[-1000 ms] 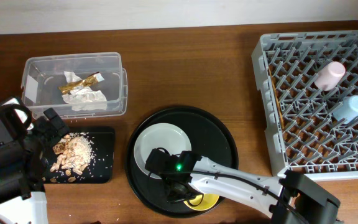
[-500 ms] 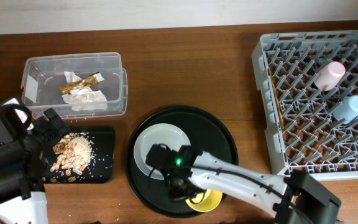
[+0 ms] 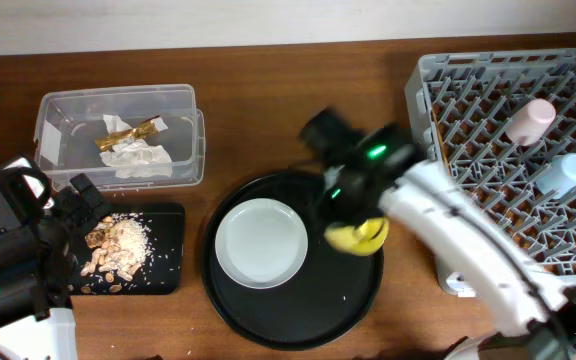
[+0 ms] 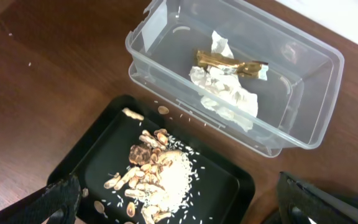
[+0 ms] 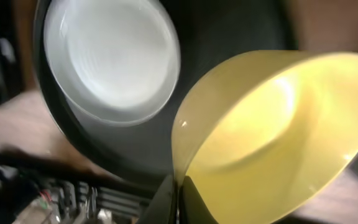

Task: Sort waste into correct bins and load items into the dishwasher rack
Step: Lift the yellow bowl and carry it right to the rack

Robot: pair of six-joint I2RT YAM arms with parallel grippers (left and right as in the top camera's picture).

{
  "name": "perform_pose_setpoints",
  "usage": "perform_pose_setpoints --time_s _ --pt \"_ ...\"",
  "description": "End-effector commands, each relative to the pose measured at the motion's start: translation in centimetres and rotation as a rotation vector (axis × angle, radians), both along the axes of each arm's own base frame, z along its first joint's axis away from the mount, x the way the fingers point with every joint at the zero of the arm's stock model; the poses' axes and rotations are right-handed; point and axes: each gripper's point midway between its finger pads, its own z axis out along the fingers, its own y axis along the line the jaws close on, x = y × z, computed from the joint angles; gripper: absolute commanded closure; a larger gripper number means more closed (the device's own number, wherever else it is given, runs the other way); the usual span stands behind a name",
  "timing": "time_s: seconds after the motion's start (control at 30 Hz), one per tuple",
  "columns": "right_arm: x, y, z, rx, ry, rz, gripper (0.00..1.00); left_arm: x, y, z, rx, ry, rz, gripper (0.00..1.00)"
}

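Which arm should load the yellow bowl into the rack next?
Right. The right gripper holds the yellow bowl by the rim, over the round tray's right side, close beside the dishwasher rack. The left gripper is open at the far left, above the black tray of food scraps.

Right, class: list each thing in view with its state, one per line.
Yellow bowl: raised, tilted, held by its rim.
Right arm: jaws shut on bowl.
Left arm: jaws open, empty.
Pale plate: empty, on round tray.
Pink cup: in the rack.
Blue cup: in the rack.
Clear tub: holds napkin and wrapper.
Food scraps: on rectangular tray.
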Motion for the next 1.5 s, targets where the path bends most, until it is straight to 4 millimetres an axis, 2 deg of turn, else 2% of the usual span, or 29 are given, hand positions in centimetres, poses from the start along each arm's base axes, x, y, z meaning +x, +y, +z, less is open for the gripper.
perform_pose_setpoints --time_s 0.0,0.03,0.07,0.17,0.23,0.4,0.47,0.6,0.7,0.73,0.83,0.9,1.0,1.13,1.27,1.37,1.47 --pt "4.3 -5.4 6.1 0.025 -0.212 -0.009 0.96 0.1 0.2 0.4 -0.002 -0.014 0.012 0.01" --pt "5.3 -7.0 7.1 0.025 -0.249 -0.036 0.96 0.1 0.2 0.4 -0.002 -0.014 0.012 0.00" --pt "6.7 -9.9 8.6 0.021 -0.301 -0.109 0.96 0.1 0.2 0.4 -0.002 -0.014 0.012 0.01" --pt "8.8 -16.1 10.2 0.005 -0.376 -0.262 0.96 0.1 0.2 0.4 -0.002 -0.014 0.012 0.01" --pt "9.7 -21.2 10.5 -0.021 -0.410 -0.401 0.96 0.1 0.2 0.4 -0.002 -0.014 0.012 0.01" --pt "10.4 -31.5 10.4 -0.018 -0.461 -0.671 0.96 0.1 0.2 0.4 -0.002 -0.014 0.012 0.01" --pt "11.0 -36.8 10.4 -0.015 -0.525 -0.778 0.96 0.1 0.2 0.4 -0.002 -0.014 0.012 0.01" --pt "12.2 -43.3 10.1 -0.025 -0.622 -0.873 0.96 0.1 0.2 0.4 -0.002 -0.014 0.012 0.01" --pt "13.2 -46.8 9.0 -0.007 -0.665 -0.906 0.96 0.1 0.2 0.4 -0.002 -0.014 0.012 0.01" --pt "13.6 -48.3 8.0 -0.005 -0.668 -0.921 0.96 0.1 0.2 0.4 -0.002 -0.014 0.012 0.01" --pt "14.9 -50.6 6.2 0.037 -0.691 -0.923 0.96 0.1 0.2 0.4 -0.002 -0.014 0.012 0.01" --pt "16.2 -51.4 5.7 0.117 -0.738 -0.891 0.96 0.1 0.2 0.4 -0.002 -0.014 0.012 0.01" --pt "18.4 -51.1 6.9 0.360 -0.880 -0.735 0.96 0.1 0.2 0.4 -0.002 -0.014 0.012 0.01" --pt "19.3 -50.4 8.4 0.574 -1.018 -0.514 0.96 0.1 0.2 0.4 -0.002 -0.014 0.012 0.00" --pt "19.2 -51.9 5.3 0.634 -0.968 -0.575 0.96 0.1 0.2 0.4 -0.002 -0.014 0.012 0.01" --pt "19.3 -51.8 3.0 0.675 -0.944 -0.549 0.96 0.1 0.2 0.4 -0.002 -0.014 0.012 0.01" --pt "19.1 -52.5 0.1 0.715 -0.888 -0.601 0.96 0.1 0.2 0.4 -0.002 -0.014 0.012 0.01"
